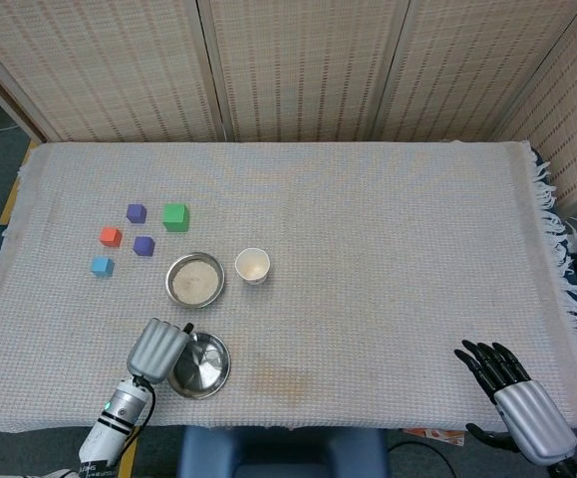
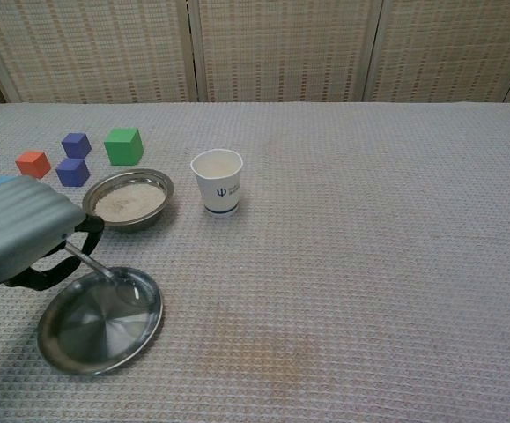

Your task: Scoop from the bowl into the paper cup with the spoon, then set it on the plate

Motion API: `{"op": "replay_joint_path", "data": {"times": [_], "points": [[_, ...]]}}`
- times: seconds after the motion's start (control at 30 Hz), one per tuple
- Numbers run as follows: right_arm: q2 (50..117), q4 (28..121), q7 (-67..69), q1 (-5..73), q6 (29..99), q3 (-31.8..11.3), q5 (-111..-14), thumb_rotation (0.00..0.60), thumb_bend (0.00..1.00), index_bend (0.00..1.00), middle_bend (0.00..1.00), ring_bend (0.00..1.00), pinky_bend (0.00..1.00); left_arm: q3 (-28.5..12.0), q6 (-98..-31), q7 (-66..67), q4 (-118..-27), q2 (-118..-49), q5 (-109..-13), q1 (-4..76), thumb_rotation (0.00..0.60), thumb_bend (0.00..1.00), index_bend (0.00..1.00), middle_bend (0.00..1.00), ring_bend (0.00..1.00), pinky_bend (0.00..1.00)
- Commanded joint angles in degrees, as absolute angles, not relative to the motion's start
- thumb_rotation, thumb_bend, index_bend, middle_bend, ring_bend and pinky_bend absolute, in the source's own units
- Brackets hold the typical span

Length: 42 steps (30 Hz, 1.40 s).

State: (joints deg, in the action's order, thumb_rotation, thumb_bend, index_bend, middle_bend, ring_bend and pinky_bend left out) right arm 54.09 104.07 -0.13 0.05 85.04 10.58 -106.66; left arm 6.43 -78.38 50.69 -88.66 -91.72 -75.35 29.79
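Note:
My left hand [image 2: 21, 236] grips the metal spoon [image 2: 92, 263] by its handle at the near left. The spoon slopes down to the right, and its tip lies over the back right part of the steel plate [image 2: 96, 342]. From the head view the left hand [image 1: 157, 349] covers the plate's [image 1: 211, 373] left rim and hides the spoon. The metal bowl [image 2: 131, 220] of white grains sits behind the plate, also seen as the bowl [image 1: 168, 283] from above. The paper cup [image 2: 219, 189] stands upright to its right, as does the cup [image 1: 254, 279] overhead. My right hand [image 1: 515, 396] rests open at the near right corner.
Several coloured cubes lie left of the bowl: a green cube [image 2: 123, 145], two purple cubes [image 2: 76, 144] [image 2: 72, 172], a red cube [image 2: 33, 163] and a blue cube [image 1: 102, 266]. The woven cloth's fringed edge [image 1: 567, 259] runs down the right side.

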Motion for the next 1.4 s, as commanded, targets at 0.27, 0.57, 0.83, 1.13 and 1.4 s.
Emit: {"op": "replay_joint_path", "data": {"times": [0.27, 0.57, 0.83, 1.13, 1.4], "points": [[54.3, 104.3, -0.3, -0.3, 85.4, 10.7, -107.0, 0.600, 0.06, 0.00, 0.00, 0.00, 0.00, 6.3, -76.4, 45.9, -83.8, -92.7, -76.1, 26.2, 0.600, 0.50, 0.43, 1.00, 1.00, 1.00], [54.2, 104.3, -0.1, -0.7, 86.4, 10.8, -107.5, 0.600, 0.06, 0.00, 0.00, 0.00, 0.00, 5.6, -75.0, 45.9, -84.7, -91.8, -76.0, 24.8, 0.600, 0.43, 0.12, 1.00, 1.00, 1.00], [54.1, 104.2, 0.2, -0.8, 86.6, 10.7, -107.6, 0.600, 0.06, 0.00, 0.00, 0.00, 0.00, 3.2, -78.6, 42.2, -89.6, -88.3, -78.9, 23.6, 0.600, 0.42, 0.09, 1.00, 1.00, 1.00], [54.4, 104.0, -0.8, -1.5, 88.0, 9.6, -105.9, 0.600, 0.06, 0.00, 0.00, 0.00, 0.00, 8.7, -88.1, 1.3, -99.4, -69.5, -88.2, 14.7, 0.600, 0.42, 0.00, 0.23, 0.19, 0.28], [55.0, 104.5, -3.1, -1.7, 87.2, 9.2, -104.9, 0.600, 0.06, 0.00, 0.00, 0.00, 0.00, 6.0, -98.5, -16.5, -88.0, -67.7, -85.8, 5.8, 0.600, 0.36, 0.00, 0.00, 0.00, 0.16]]}}
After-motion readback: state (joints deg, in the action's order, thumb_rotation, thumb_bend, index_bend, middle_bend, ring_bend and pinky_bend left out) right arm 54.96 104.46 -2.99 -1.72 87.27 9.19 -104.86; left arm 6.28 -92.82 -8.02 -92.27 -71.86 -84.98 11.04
